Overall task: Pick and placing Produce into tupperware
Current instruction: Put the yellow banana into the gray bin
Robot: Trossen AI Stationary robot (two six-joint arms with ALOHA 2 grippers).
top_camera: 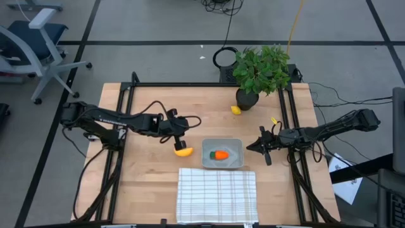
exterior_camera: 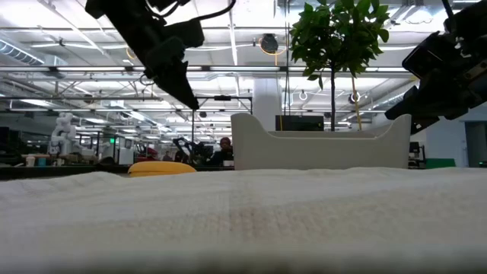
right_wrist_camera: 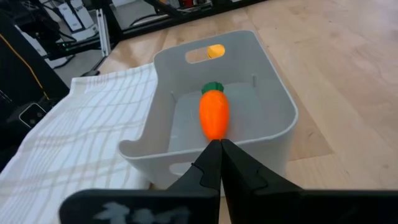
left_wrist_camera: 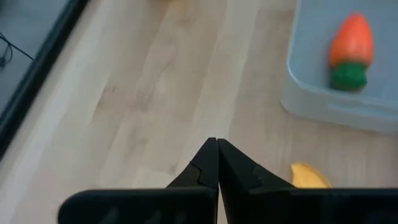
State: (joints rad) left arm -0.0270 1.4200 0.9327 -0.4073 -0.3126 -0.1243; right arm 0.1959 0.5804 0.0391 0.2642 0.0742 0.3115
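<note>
The tupperware (top_camera: pixel 223 154) stands on the wooden table (top_camera: pixel 152 177), and I use it as the landmark. The carrot (top_camera: pixel 220 154) lies inside the tupperware, on its floor, with the green top toward the side of the left arm. The banana (top_camera: pixel 183 151) lies on the table just beside the tupperware, on the left arm's side, not touching it. The lemon (top_camera: pixel 236 110) rests on the table well apart from the tupperware, near the pot of the green plant (top_camera: pixel 261 71). A white grid cloth (top_camera: pixel 217 195) lies next to the tupperware, at the front edge. The left gripper (top_camera: pixel 180 139) hangs above the banana; its fingers (left_wrist_camera: pixel 205 165) are pressed together and hold nothing. The right gripper (top_camera: pixel 251 147) is just beside the tupperware on the opposite side, fingers (right_wrist_camera: pixel 209 159) also closed together and empty.
</note>
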